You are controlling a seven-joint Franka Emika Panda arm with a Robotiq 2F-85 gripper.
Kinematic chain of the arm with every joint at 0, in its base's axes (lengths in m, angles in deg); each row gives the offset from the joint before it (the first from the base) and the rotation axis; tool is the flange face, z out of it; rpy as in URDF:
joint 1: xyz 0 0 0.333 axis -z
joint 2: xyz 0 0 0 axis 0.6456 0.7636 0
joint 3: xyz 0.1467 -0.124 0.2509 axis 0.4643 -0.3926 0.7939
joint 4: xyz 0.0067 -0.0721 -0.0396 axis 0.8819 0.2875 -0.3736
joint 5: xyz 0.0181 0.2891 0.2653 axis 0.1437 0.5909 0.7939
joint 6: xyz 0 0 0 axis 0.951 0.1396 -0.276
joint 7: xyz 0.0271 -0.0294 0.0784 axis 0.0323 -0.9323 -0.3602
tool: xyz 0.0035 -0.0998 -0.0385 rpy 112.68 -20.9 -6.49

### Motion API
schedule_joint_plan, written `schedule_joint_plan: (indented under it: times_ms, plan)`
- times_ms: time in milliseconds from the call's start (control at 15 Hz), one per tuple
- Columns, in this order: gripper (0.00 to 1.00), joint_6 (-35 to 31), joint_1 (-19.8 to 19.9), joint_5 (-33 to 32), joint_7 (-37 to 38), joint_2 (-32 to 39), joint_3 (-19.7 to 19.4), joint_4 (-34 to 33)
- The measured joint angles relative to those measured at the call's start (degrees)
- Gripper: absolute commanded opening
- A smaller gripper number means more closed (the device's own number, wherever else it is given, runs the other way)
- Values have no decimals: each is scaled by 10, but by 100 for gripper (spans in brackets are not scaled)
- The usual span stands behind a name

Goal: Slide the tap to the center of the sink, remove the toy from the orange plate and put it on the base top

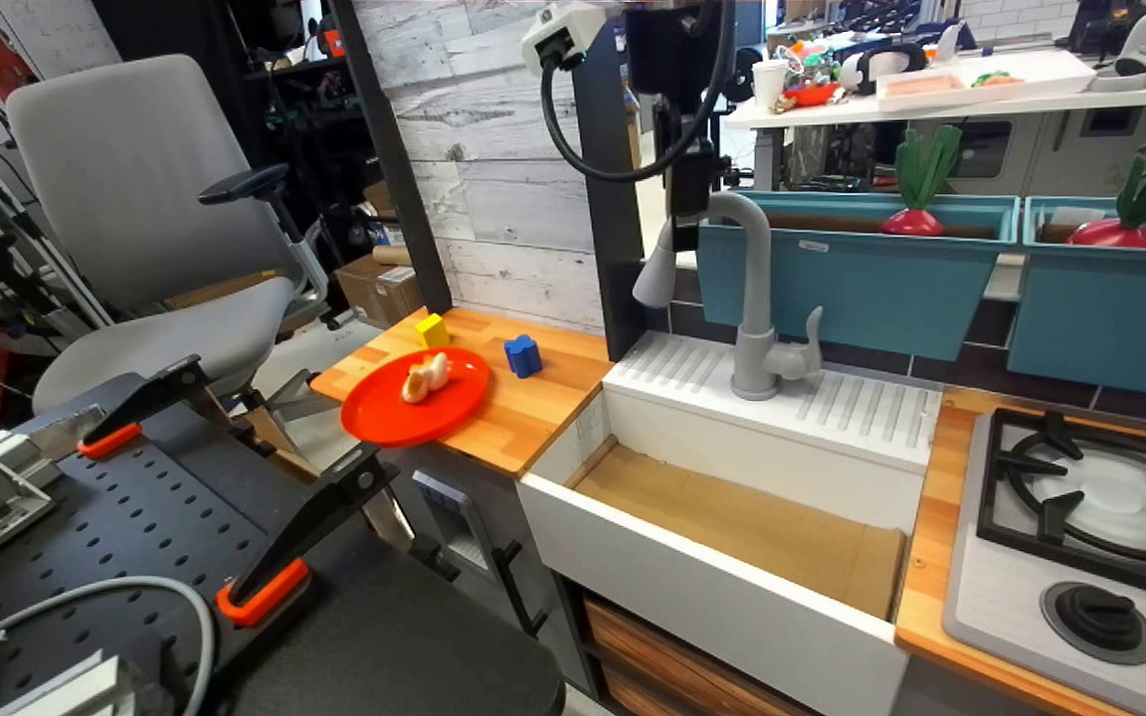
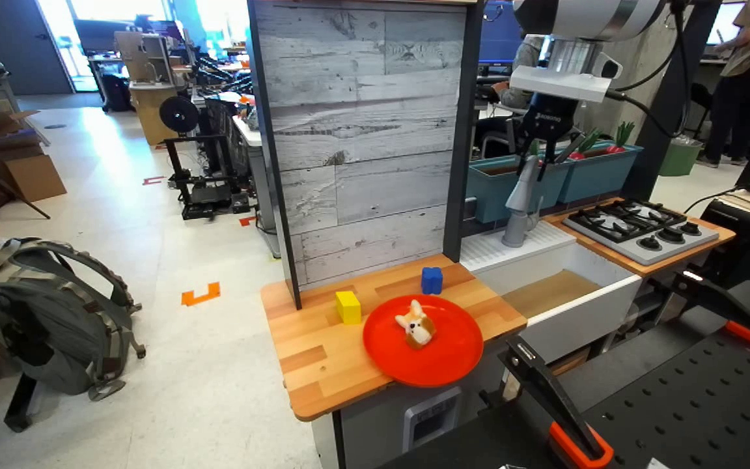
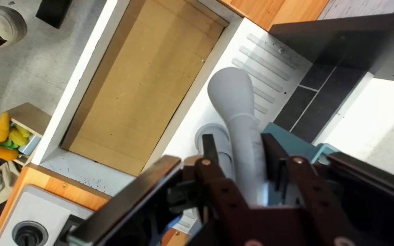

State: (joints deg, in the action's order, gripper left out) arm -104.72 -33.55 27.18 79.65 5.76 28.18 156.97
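The grey tap stands on the ribbed back rim of the white sink. Its spout points sideways along the rim, towards the grey plank wall, not over the basin; the spout shows in the wrist view. My gripper is open around the spout's arch, with a gap on one side and the opposite finger close to or touching it. In an exterior view the gripper hangs above the tap. The toy, a small white and orange-brown dog, lies on the orange plate, which rests on the wooden base top.
A yellow block and a blue block stand on the base top near the plate. Teal planters stand behind the tap. A stove is on the sink's far side. A dark upright post rises beside the sink.
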Motion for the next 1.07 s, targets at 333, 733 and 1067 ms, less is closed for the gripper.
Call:
schedule_joint_plan:
  times_ms: [333,733,1067]
  plan:
    - [6,2,1,-3,-33,1,2,-4]
    - [6,46,1,-65,-86,9,-5,-29]
    - [6,61,1,-104,-151,12,-9,-37]
